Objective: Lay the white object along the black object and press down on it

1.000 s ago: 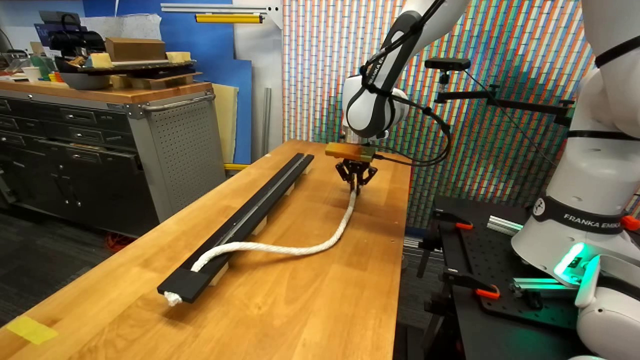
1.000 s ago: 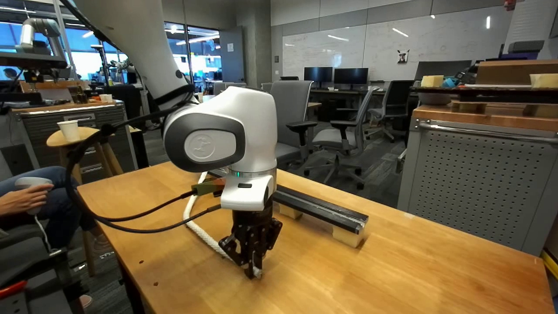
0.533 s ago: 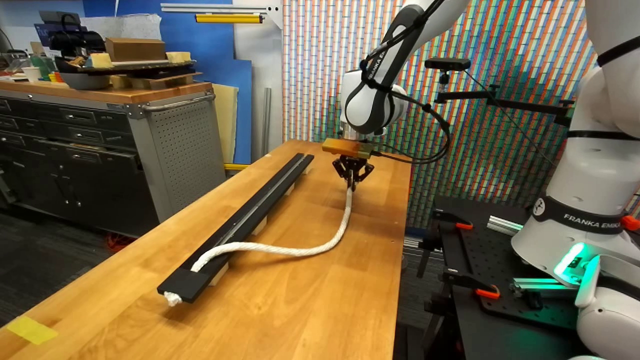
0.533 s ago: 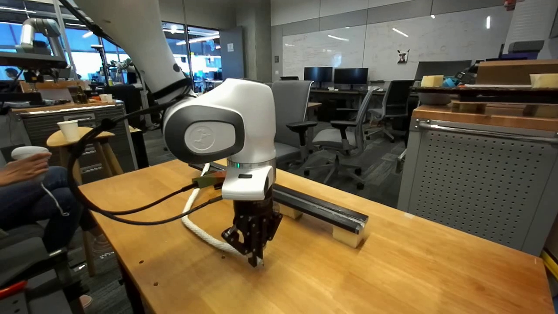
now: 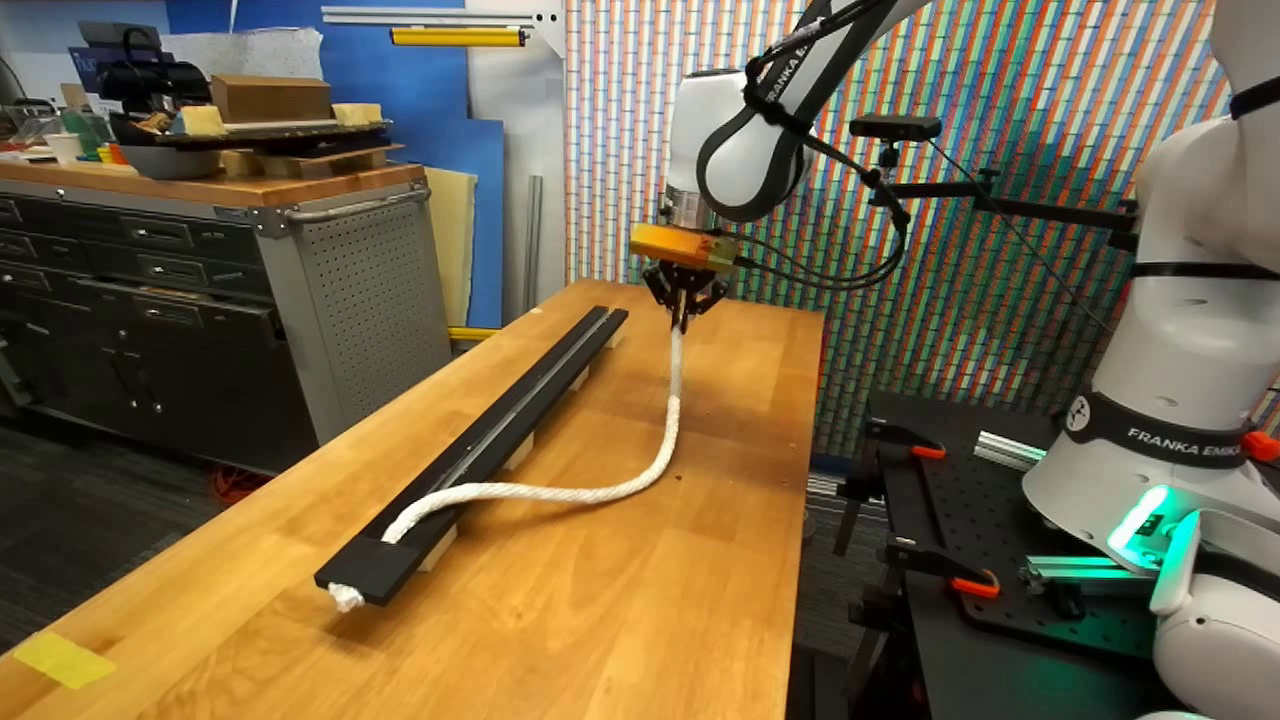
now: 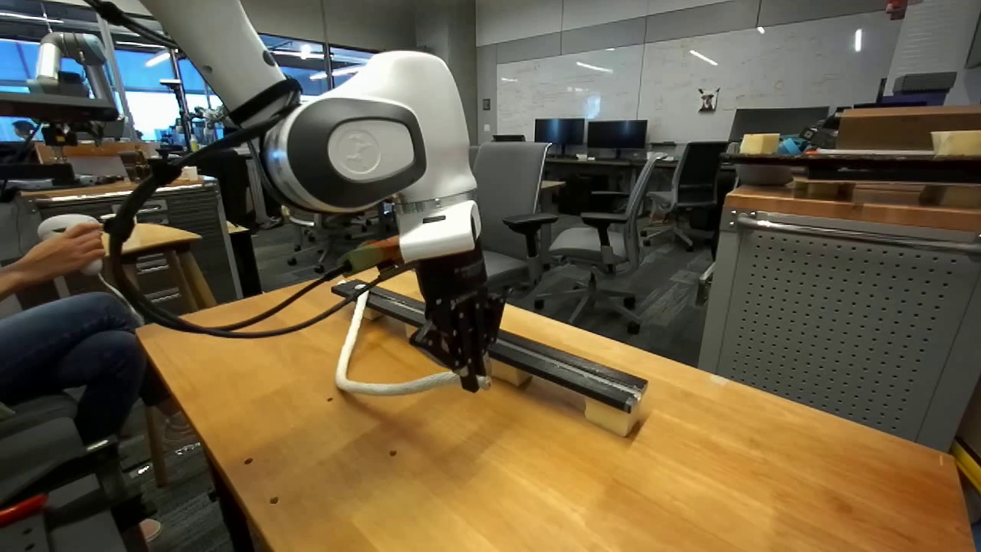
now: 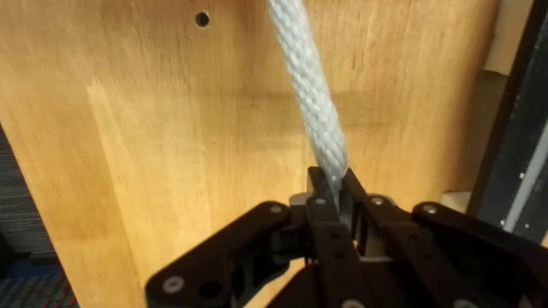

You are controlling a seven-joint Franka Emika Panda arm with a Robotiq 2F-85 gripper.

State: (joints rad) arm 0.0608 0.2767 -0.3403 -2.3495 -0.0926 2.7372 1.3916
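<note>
Over the table (image 5: 620,620), btwn the black rail (image 5: 500,425) and the long edge by the arm's base (image 5: 1150,360), the gripper (image 7: 332,176) has risen and come nearer the rail vs. a sec ago, pinching the white rope (image 5: 575,495) close to its free end. That end is thus off the wood but well short of the groove (image 7: 529,179); both exterior views show the middle bowing toward the arm-base edge, and I can't tell if the low bend touches the table. At the rail's end farthest from the striped wall (image 5: 640,130), the rope goes under a black cap (image 5: 372,570), w/ a frayed tuft (image 5: 346,598) poking out, so prob. anchored. For the task: carrying seems underway, laying and pressing still to do; next move prob. wants the held end over the rail w/ slack drawn straight. Rope looks round, braided, soft, likely springy at bends. Rail's long, straight, dull black, grey strip in its groove, roughly parallel to the long edge by the cabinet (image 5: 365,310), on pale squared blocks (image 6: 611,416); table = grained wood w/ round holes (image 7: 202,19).
</note>
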